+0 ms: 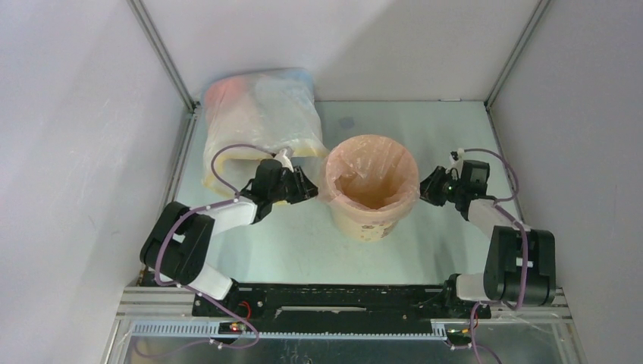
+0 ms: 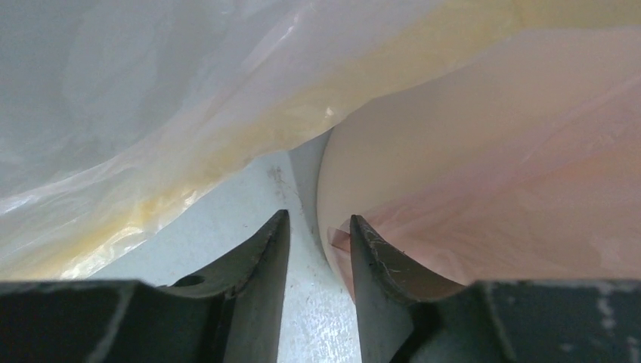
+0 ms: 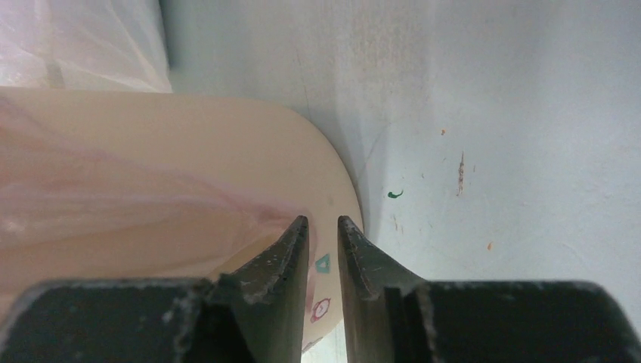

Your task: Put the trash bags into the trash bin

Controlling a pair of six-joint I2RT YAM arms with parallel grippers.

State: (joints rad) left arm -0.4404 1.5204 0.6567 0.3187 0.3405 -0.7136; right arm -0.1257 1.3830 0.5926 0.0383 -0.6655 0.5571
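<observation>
**Pink liner sits mouth-up in the bucket, a pincer at each side**

The trash bags (image 1: 394, 163) show as one pale-pink film that lines the trash bin (image 1: 368, 225). Its mouth points straight up and its long axis runs down the bucket's own upright axis. Its top edge is turned outward and hangs crinkled over the rim all the way round, covering the upper part of the tan wall. The bin stands upright near the middle of the bench (image 1: 432, 254), wide end up, with small printed pictures on the bare lower wall facing the arms.

The left pincer (image 1: 309, 189) is at the bin's left flank, level with the hanging film. In its wrist view the fingers stand apart with bare bench visible through the gap, and a corner of the pink film lies against the inner tip of the right-hand finger. Whether it is nipped, I cannot tell.

The right pincer (image 1: 426, 188) is at the bin's right flank. Its fingers are drawn near each other but not pressed together. The bucket's wall and two small printed pictures show through the slit. The film's lower edge ends just at the left-hand fingertip.

Behind the left pincer, a big clear sack (image 1: 258, 121) with a yellow hem lies in the far left corner, close beside the bin.
</observation>
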